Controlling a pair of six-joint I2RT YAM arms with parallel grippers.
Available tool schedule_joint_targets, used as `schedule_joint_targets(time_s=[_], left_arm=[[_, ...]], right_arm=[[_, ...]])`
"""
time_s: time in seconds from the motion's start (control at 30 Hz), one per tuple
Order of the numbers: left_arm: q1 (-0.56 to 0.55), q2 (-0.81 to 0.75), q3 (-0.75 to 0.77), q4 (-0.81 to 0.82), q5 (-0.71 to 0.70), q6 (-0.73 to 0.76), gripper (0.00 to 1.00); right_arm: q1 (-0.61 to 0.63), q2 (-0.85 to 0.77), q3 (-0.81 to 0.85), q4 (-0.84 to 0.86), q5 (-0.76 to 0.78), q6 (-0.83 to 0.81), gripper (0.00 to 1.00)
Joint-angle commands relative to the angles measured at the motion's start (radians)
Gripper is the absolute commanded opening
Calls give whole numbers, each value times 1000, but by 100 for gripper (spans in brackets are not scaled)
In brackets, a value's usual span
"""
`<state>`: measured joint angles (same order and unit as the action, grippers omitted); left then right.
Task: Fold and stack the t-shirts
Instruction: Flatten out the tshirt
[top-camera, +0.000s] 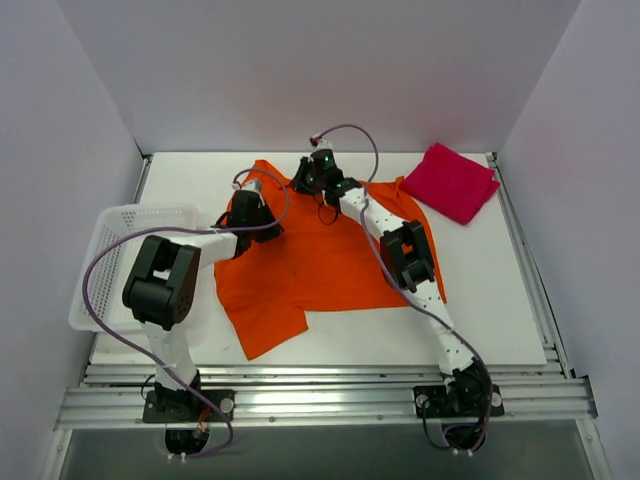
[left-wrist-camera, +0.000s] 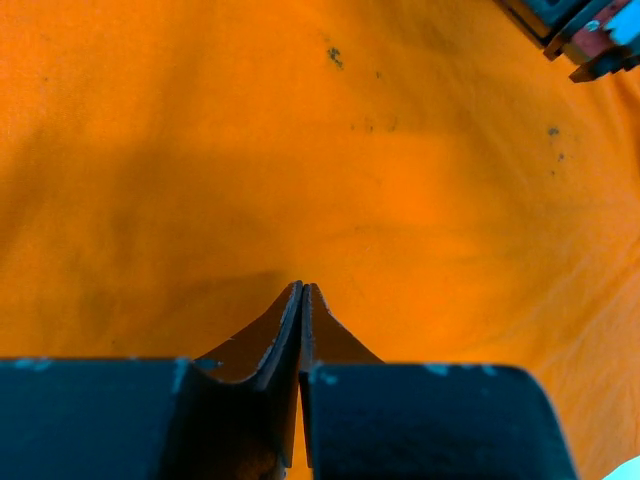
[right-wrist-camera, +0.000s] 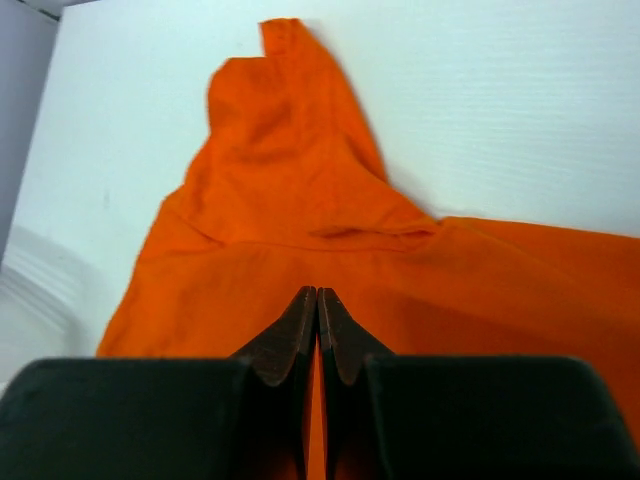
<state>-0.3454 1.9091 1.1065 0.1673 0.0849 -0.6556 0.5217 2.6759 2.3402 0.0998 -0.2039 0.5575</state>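
The orange t-shirt (top-camera: 320, 260) lies spread over the middle of the table, with one part trailing toward the front left. My left gripper (top-camera: 250, 212) is down on its left part; in the left wrist view (left-wrist-camera: 301, 288) the jaws are closed, tips at the orange cloth (left-wrist-camera: 300, 150). My right gripper (top-camera: 315, 178) is at the shirt's far edge; in the right wrist view (right-wrist-camera: 317, 292) the jaws are closed on the cloth, and a sleeve (right-wrist-camera: 280, 110) stretches away ahead. The red t-shirt (top-camera: 452, 182) lies folded at the back right.
A white mesh basket (top-camera: 120, 250) stands at the table's left edge, beside my left arm. White walls close in the back and sides. The right gripper's body shows at the top right of the left wrist view (left-wrist-camera: 585, 30).
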Motion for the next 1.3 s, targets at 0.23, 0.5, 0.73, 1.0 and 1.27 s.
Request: schedule_joint_targets(time_s=[0.23, 0.5, 0.73, 1.0, 1.27], left_arm=[[42, 62, 232, -32, -76, 76, 11], [95, 384, 674, -166, 4, 70, 31], [97, 478, 811, -261, -20, 60, 49], [92, 516, 849, -256, -46, 45, 49], [92, 596, 958, -284, -51, 34, 48]], right_arm=[[21, -250, -321, 107, 111, -45, 7], [-20, -514, -700, 144, 366, -99, 95], [-40, -639, -941, 209, 434, -94, 93], [-48, -640, -964, 235, 393, -82, 91], [-48, -604, -946, 241, 370, -79, 90]])
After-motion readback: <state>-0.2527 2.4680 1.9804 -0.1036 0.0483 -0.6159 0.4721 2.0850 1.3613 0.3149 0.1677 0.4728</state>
